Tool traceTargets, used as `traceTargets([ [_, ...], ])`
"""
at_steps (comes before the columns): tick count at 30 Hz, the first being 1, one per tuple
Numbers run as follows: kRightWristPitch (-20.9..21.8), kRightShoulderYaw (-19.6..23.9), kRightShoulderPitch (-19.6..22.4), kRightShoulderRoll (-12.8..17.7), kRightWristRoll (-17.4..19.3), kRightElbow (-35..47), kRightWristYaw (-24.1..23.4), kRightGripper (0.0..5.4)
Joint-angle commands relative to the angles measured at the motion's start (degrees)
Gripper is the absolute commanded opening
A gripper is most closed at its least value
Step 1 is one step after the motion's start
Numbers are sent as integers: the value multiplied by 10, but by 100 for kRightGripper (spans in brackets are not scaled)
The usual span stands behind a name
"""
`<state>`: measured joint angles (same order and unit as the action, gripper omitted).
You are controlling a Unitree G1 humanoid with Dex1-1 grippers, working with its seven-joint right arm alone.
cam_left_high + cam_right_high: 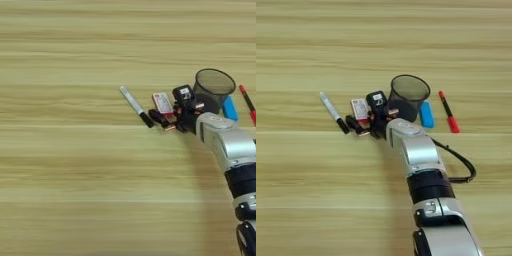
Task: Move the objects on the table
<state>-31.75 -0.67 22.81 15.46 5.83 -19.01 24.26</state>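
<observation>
A small flat red-and-white box lies on the table right of the middle. My right gripper sits at the box's near end, close to the black cap of a white marker; whether it touches the box is unclear. Behind the gripper's wrist a black wire-mesh pen cup stands upright. A small blue block lies just to the cup's right. The silver forearm comes in from the bottom right.
The white marker with the black cap lies slanted left of the box. A thin red marker lies right of the blue block. A black cable loops out from the forearm's right side.
</observation>
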Motion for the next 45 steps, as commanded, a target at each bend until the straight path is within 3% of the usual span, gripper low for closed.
traceTargets([
  [1,6,-2,27,5,-3,4,-1,440],
  [20,3,-7,26,8,-1,5,7,218],
  [36,6,1,20,4,7,25,15,211],
  [45,-19,21,-6,9,22,141,7,211],
])
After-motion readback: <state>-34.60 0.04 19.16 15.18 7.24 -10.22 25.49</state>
